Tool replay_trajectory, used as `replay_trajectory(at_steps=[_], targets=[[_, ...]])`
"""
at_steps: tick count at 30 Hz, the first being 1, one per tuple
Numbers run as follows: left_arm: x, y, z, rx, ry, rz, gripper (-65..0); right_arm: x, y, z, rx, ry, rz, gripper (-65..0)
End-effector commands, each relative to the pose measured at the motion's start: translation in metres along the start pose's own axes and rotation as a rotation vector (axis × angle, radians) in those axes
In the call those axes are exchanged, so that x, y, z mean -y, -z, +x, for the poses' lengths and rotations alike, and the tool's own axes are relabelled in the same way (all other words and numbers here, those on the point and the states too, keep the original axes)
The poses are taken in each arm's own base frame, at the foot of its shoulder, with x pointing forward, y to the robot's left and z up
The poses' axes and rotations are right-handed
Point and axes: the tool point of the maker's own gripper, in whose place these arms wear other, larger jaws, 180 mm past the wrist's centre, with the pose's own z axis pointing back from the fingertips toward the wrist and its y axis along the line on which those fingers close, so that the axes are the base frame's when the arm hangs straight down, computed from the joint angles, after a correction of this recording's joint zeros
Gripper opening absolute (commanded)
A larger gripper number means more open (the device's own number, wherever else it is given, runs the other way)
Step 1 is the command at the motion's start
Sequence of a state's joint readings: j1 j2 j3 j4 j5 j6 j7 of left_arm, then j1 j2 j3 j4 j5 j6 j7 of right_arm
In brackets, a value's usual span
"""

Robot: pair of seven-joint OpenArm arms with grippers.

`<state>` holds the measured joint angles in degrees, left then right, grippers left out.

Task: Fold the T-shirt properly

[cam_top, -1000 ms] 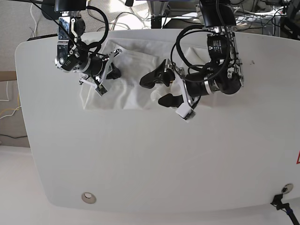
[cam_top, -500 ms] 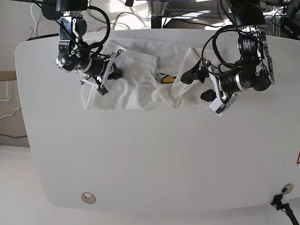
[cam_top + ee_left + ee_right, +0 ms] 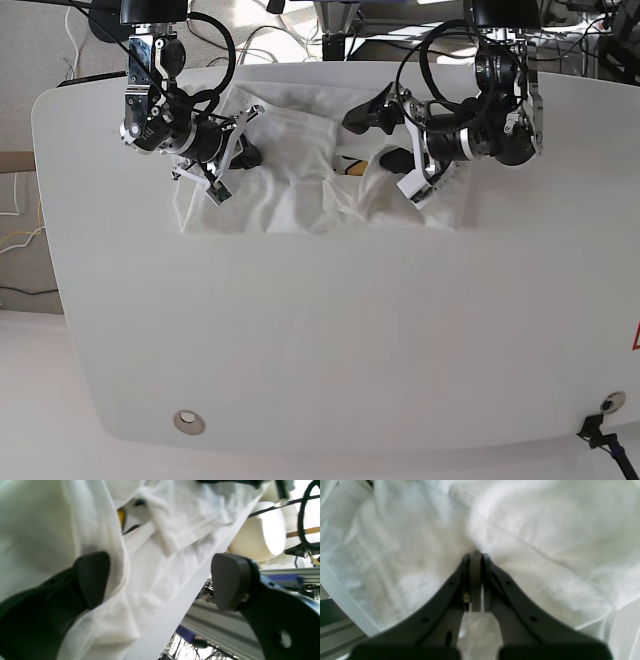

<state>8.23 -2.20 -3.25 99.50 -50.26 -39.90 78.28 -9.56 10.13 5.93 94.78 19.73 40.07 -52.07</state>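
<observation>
Now the left gripper (image 3: 378, 135), jaws spread wide, sits back over the T-shirt (image 3: 300, 190) after swinging off to the side; the cloth lies rumpled at the table's (image 3: 320, 340) far edge. The right gripper (image 3: 243, 150) stays pinched on the T-shirt.

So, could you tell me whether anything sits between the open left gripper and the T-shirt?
Nothing visible does: the left gripper hangs open right at the T-shirt, one finger already against the cloth.
</observation>
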Motion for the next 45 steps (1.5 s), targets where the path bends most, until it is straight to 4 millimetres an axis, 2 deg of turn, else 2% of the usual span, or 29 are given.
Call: replay_trajectory(at_steps=[1,5,7,11,20,23,26,36,41,45], targets=[[0.013,0.004,0.018,0.057,0.025,-0.038,-4.9,0.004,-0.001,-0.011,-0.061,-0.017,-0.022,-65.0],[0.032,0.017,0.037,0.099,0.042,-0.091,-4.9,0.004,-0.001,-0.011,-0.061,-0.016,-0.022,-65.0],[0.034,0.019,0.048,0.102,0.079,-0.102,-4.9,0.003,-0.001,-0.011,-0.059,-0.015,-0.02,-65.0],[0.034,0.018,0.054,0.109,0.098,-0.099,-4.9,0.005,-0.001,-0.012,-0.063,-0.018,-0.024,-65.0],[-0.016,-0.028,0.052,0.014,0.236,0.087,-4.9,0.005,-0.001,-0.008,-0.057,-0.019,-0.024,-65.0],[-0.028,-0.038,0.053,0.001,0.255,0.127,-4.9,0.005,-0.001,-0.008,-0.057,-0.019,-0.024,-65.0],[-0.041,-0.045,0.045,-0.041,0.266,0.18,-4.9,0.004,-0.001,-0.008,-0.055,-0.018,-0.022,-65.0],[-0.055,-0.044,0.006,-0.164,0.236,0.257,-4.9,0.005,-0.001,-0.008,-0.056,-0.019,-0.023,-65.0],[-0.048,-0.038,-0.004,-0.185,0.23,0.229,-4.9,0.005,-0.001,-0.008,-0.056,-0.019,-0.023,-65.0],[-0.023,-0.022,-0.001,-0.179,0.264,0.126,-4.9,0.005,-0.001,-0.008,-0.056,-0.019,-0.023,-65.0]])
